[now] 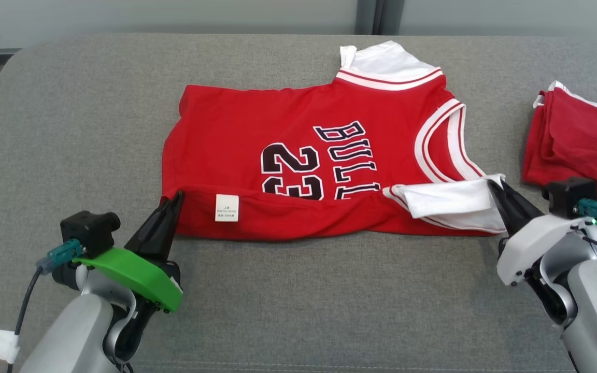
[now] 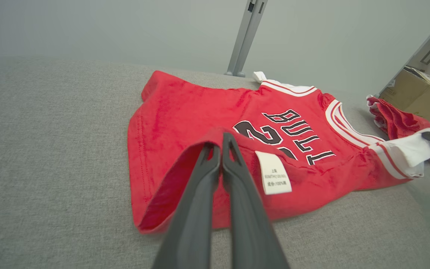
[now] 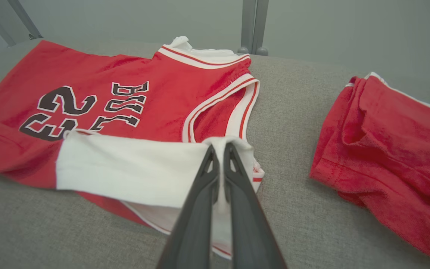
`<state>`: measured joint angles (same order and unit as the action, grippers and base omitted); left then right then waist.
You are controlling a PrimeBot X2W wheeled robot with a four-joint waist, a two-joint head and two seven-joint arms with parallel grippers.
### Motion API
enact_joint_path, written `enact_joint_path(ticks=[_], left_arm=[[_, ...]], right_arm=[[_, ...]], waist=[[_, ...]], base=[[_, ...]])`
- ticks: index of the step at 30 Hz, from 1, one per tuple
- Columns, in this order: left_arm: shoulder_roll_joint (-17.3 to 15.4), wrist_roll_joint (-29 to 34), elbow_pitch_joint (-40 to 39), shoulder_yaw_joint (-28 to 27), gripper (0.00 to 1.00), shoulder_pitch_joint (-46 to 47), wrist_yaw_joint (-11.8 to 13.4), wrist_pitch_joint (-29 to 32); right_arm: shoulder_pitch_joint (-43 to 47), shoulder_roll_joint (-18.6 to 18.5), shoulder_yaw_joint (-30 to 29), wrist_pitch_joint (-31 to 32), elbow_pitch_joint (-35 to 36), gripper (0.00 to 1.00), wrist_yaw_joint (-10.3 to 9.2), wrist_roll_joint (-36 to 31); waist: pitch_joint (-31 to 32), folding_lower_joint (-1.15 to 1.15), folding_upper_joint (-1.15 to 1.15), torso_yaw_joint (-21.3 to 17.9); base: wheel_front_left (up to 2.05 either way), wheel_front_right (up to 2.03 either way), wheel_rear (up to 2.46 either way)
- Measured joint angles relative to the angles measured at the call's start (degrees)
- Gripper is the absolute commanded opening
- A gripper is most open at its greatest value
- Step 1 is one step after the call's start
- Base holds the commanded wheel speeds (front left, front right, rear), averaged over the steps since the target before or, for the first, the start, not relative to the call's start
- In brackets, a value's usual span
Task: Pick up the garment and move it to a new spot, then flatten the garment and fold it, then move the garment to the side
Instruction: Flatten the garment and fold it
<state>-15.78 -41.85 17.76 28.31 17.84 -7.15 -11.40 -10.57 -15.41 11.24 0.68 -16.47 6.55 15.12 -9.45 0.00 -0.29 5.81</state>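
Fold step: two claws hold the jersey's near edge, turned up

Head view: one jersey (image 1: 298, 129) lies mid-worktop (image 1: 70, 129); the left claw (image 1: 176, 197) is clenched on its hem corner and the right claw (image 1: 496, 184) on its white sleeve (image 1: 449, 204); one other red garment (image 1: 573, 140) lies apart at the right. Left wrist view: hem pinched, one label (image 2: 273, 172) showing. Right wrist view: white cloth pinched between the fingers. Next, I judge, both claws must open and let go of this edge
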Motion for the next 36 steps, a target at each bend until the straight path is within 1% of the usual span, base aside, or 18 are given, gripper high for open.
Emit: enact_joint_path(ticks=[4, 10, 14, 16, 17, 18, 19, 21, 22, 23, 27, 32, 36], left_arm=[[-0.24, -0.31, 0.14, 0.21, 0.0, 1.58, 0.0, 0.88], [-0.59, -0.7, 2.19, 0.31, 0.0, 3.42, 0.0, 1.85], [-0.75, -0.77, 4.11, -0.45, 0.0, 4.8, 0.0, 1.96], [-0.93, -0.83, 4.68, -0.54, 0.0, 4.99, 0.0, 2.02], [-0.91, -0.85, 5.16, -0.43, 0.0, 5.06, 0.0, 2.02], [-0.8, -1.04, 5.59, -0.26, 0.03, 5.11, 0.0, 2.03], [-0.67, -1.45, 5.69, -0.13, 0.17, 5.11, 0.0, 2.02], [-0.16, -1.87, 5.54, 0.32, 0.7, 5.51, 0.0, 2.01], [0.1, -1.87, 5.53, 0.68, 0.9, 5.95, 0.0, 1.88], [0.36, -1.87, 5.52, 0.93, 1.0, 6.39, 0.0, 1.65], [0.65, -1.93, 5.49, 1.43, 1.0, 8.36, 0.0, 0.37], [0.44, -3.11, 5.86, 0.97, 1.0, 9.17, 0.0, -0.41], [-0.88, -3.87, 6.04, -1.88, 1.0, 8.81, 0.0, -1.42]], right_arm=[[-3.41, -0.75, 0.68, 2.46, 0.11, 0.0, 0.48, 0.58], [-7.15, -1.43, 1.8, 5.87, -0.35, 0.0, 0.49, 1.64], [-8.39, -2.83, 1.8, 7.01, -1.01, 0.0, 0.49, 1.97], [-9.34, -2.96, 2.16, 7.69, -1.4, 0.0, 0.51, 1.97], [-9.87, -2.9, 2.46, 7.99, -1.59, 0.06, 0.51, 1.98], [-10.31, -2.86, 2.66, 8.03, -1.9, 0.32, 0.51, 1.97], [-10.58, -2.9, 2.89, 8.04, -2.02, 1.0, 0.51, 1.9], [-11.1, -2.93, 3.02, 8.29, -2.08, 1.0, 0.51, 1.88], [-11.41, -2.89, 2.94, 8.26, -2.08, 1.0, 0.51, 1.89], [-11.63, -2.85, 2.93, 8.26, -2.22, 1.0, 0.51, 1.89], [-11.7, -2.91, 3.05, 7.81, -2.96, 1.0, 0.51, 1.54], [-11.56, -2.97, 2.34, 5.14, -2.21, 1.0, 0.42, 1.05], [-10.33, -2.48, 2.96, 3.63, -1.6, 1.0, 0.4, 0.98]], waist=[[-1.26, 0.0, 0.0, 0.18], [-3.07, 0.0, 0.0, 0.37], [-3.99, 0.0, 0.0, 0.83], [-4.42, 0.0, 0.0, 1.01], [-4.62, 0.0, 0.0, 1.06], [-4.78, 0.0, 0.0, 1.1], [-4.89, 0.0, 0.0, 1.13], [-5.2, 0.0, 0.0, 1.13], [-5.4, 0.0, 0.0, 1.13], [-5.6, 0.0, 0.0, 1.13], [-6.05, 0.0, 0.0, 1.09], [-6.26, 0.0, 0.0, 0.85], [-6.11, 0.0, 0.0, 0.26]], base=[[0.0, 0.0, 0.0], [0.0, 0.0, 0.0], [0.0, 0.0, 0.0], [0.0, 0.0, 0.0], [0.0, 0.0, 0.0], [0.0, 0.0, 0.0], [0.0, 0.0, 0.0], [0.0, 0.0, 0.0], [0.0, 0.0, 0.0], [0.0, 0.0, 0.0], [0.0, 0.0, 0.0], [0.0, 0.0, 0.0], [0.0, 0.0, 0.0]])
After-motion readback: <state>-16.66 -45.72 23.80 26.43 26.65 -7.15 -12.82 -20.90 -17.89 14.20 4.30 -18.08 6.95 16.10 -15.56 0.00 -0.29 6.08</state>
